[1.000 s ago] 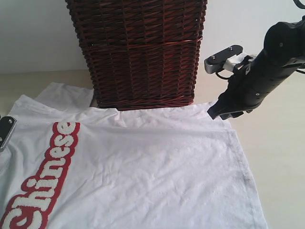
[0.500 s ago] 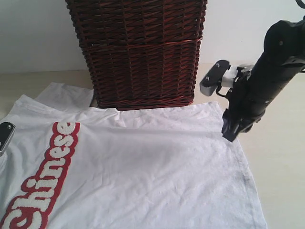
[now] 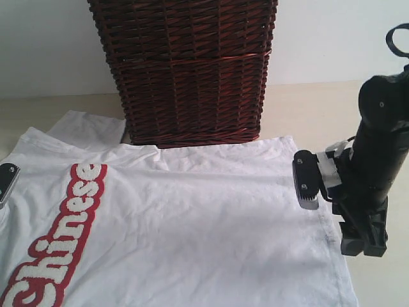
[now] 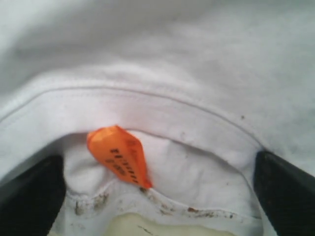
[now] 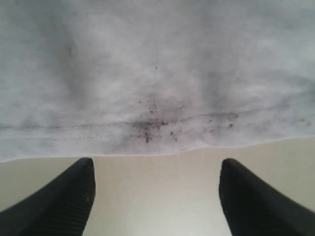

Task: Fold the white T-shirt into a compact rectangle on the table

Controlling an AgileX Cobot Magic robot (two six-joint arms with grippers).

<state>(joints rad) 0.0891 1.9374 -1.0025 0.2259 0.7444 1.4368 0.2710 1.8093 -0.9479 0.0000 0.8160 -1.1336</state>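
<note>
The white T-shirt (image 3: 192, 224) lies spread flat on the table (image 3: 377, 281), its red-outlined lettering (image 3: 64, 236) at the left. In the left wrist view my left gripper (image 4: 157, 167) is open, with its dark fingers (image 4: 29, 196) wide apart on either side of the collar and the orange neck tag (image 4: 120, 155). My right gripper (image 3: 363, 248) points down beside the shirt's right hem. In the right wrist view the right gripper (image 5: 157, 172) is open over bare table, just short of the smudged hem (image 5: 152, 125), with nothing between its fingers.
A dark brown wicker basket (image 3: 185, 70) stands at the back, touching the shirt's far edge. A piece of the left arm (image 3: 6, 178) shows at the left border. Bare table lies to the right of the hem and behind the right arm.
The right arm has swung down and forward from beside the basket to the shirt's right hem, turning its gripper downward. The left arm and the shirt have hardly moved.
</note>
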